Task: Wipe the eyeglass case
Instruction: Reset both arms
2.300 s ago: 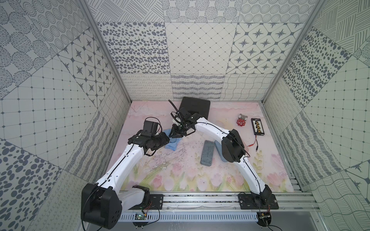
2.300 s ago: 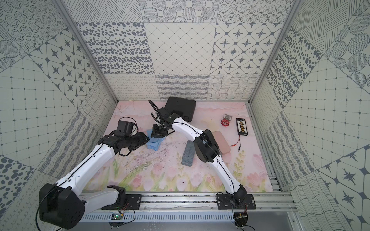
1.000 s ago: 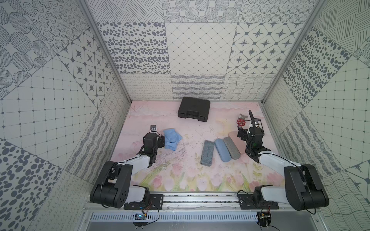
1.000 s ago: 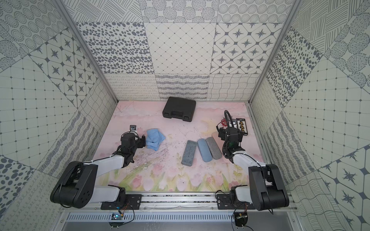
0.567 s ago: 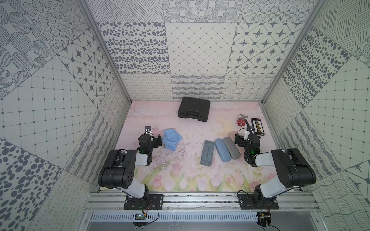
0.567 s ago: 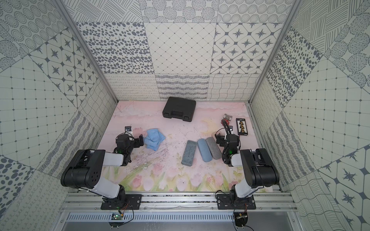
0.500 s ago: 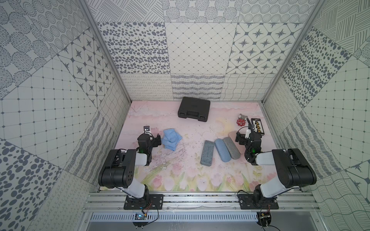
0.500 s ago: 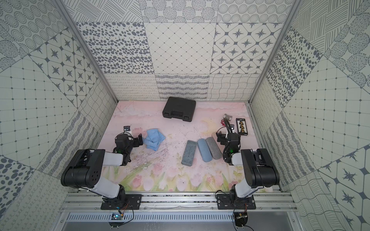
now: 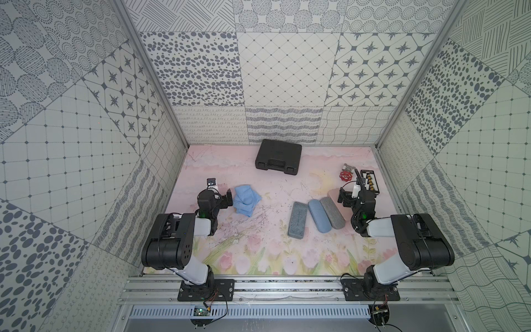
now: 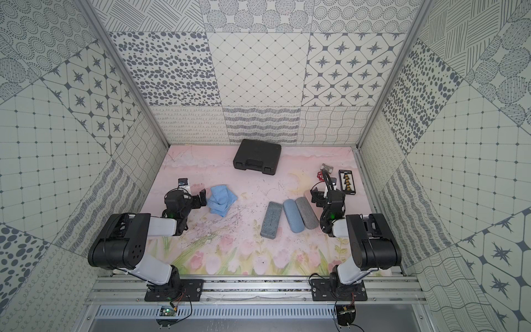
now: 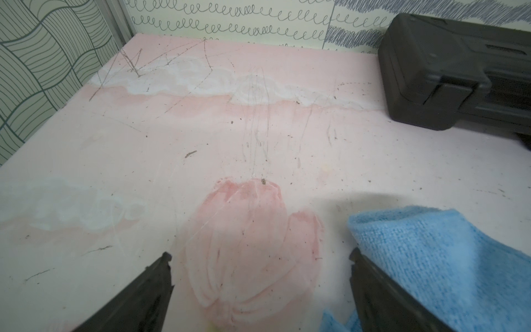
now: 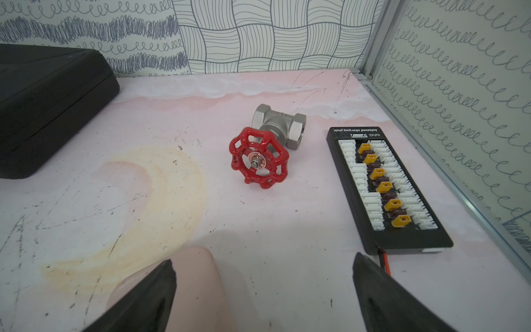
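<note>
Three eyeglass cases lie side by side mid-table: speckled dark grey, blue and grey. A pink case lies just beyond them, against one finger of my right gripper, which is open and empty, low over the table right of the cases. A crumpled blue cloth lies at the left. My left gripper is open and empty, one finger at the edge of the cloth. In both top views both arms sit folded low.
A black hard case sits at the back wall. A red-handled valve and a black connector board lie ahead of the right gripper, near the right wall. The pink table is scratched and speckled.
Both arms have drawn back and folded low toward the front rail. The left gripper has opened wider beside the cloth. Cases and cloth have not moved.
</note>
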Controlling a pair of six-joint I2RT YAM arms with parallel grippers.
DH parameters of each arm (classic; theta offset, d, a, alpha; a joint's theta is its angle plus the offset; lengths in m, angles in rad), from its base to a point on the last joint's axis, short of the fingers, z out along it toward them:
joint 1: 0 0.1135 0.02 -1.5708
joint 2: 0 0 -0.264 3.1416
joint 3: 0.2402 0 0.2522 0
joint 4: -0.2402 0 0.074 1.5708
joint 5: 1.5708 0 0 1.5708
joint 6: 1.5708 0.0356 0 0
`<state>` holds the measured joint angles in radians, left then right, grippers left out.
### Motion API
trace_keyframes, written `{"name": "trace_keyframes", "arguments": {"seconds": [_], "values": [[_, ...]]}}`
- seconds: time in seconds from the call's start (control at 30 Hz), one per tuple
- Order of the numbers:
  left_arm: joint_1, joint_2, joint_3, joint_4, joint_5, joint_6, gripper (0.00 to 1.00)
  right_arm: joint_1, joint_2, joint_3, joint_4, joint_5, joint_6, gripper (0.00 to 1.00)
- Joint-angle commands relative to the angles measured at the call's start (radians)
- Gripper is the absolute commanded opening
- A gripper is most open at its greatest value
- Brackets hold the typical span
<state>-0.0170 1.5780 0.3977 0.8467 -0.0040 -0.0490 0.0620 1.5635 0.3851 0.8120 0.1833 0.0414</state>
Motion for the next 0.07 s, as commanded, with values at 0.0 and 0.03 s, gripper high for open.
{"name": "trace_keyframes", "arguments": {"seconds": [0.0,0.03], "values": [[-0.008,-0.002,-0.009,0.056,0.017,0.012,1.0,0.001,-0.011,0.013,0.047,-0.008,0.008,0.99],[-0.003,0.0,-0.021,0.087,0.006,0.003,1.0,0.001,-0.01,0.012,0.047,-0.008,0.008,0.99]]}}
